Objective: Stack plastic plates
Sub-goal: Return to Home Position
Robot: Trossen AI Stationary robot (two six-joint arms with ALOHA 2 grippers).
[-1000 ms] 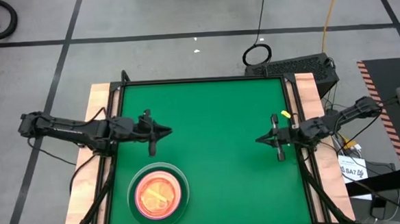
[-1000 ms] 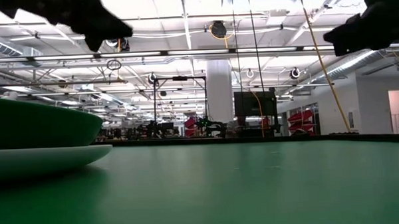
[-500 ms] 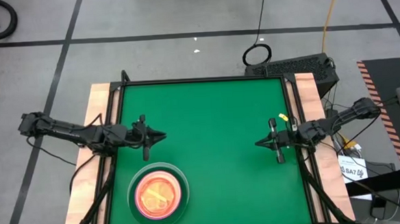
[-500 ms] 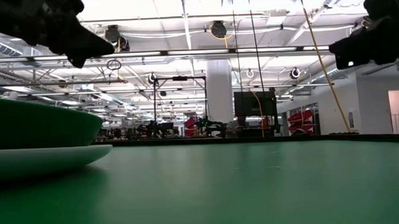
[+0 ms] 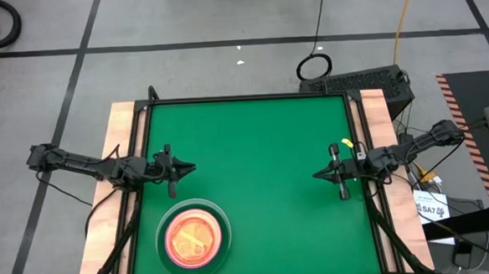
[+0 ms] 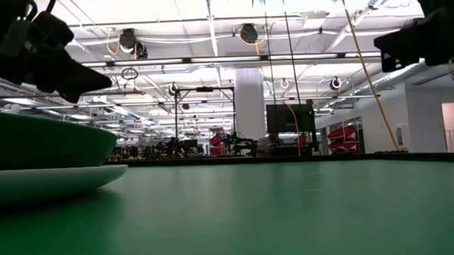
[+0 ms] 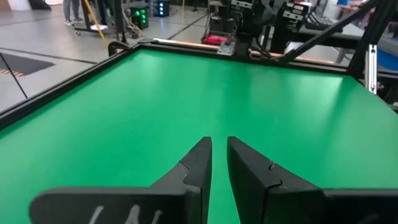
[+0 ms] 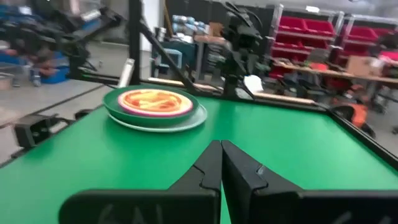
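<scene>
The plastic plates stand in one stack near the table's near-left corner: a pale mint plate at the bottom, a dark green one on it, then pink, with translucent orange on top. The low view shows the stack's pale rim lying on the table under the dark green dish. In the right wrist view the stack sits far off. My left gripper hovers slightly open beyond the stack, toward the far edge; its fingers hold nothing. My right gripper hovers shut and holds nothing near the table's right edge.
The green table top lies bare between the two grippers and toward the far edge. Wooden side rails and a black frame border it. A keyboard-like black box and cables sit beyond the far right corner.
My left gripper has drawn back toward the table's left edge and has sunk somewhat, staying slightly open. The stack of plates has kept its place.
</scene>
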